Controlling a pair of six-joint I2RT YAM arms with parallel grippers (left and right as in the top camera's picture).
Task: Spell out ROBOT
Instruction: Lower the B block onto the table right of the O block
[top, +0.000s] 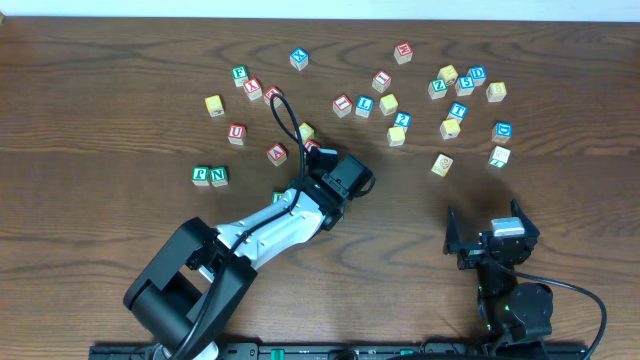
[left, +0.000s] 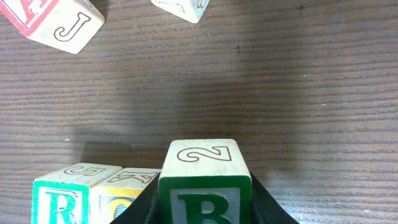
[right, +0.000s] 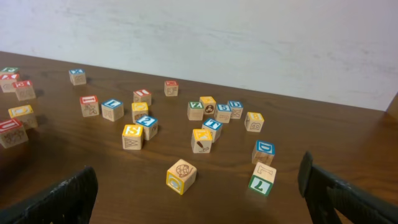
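In the left wrist view my left gripper is shut on a green-lettered B cube, one black jaw against each side. Just left of it a green-lettered R cube and a yellow-faced cube stand side by side on the table. From overhead the left gripper covers these cubes. My right gripper stands open and empty near the front right. Ahead of its fingers lies another yellow-faced cube with a round drawing on top. I cannot read a T on any cube.
Several loose cubes lie scattered across the back of the table. The green F and N cubes sit left of my left arm. A red J cube lies just beyond the row. A green 7 cube sits near my right finger.
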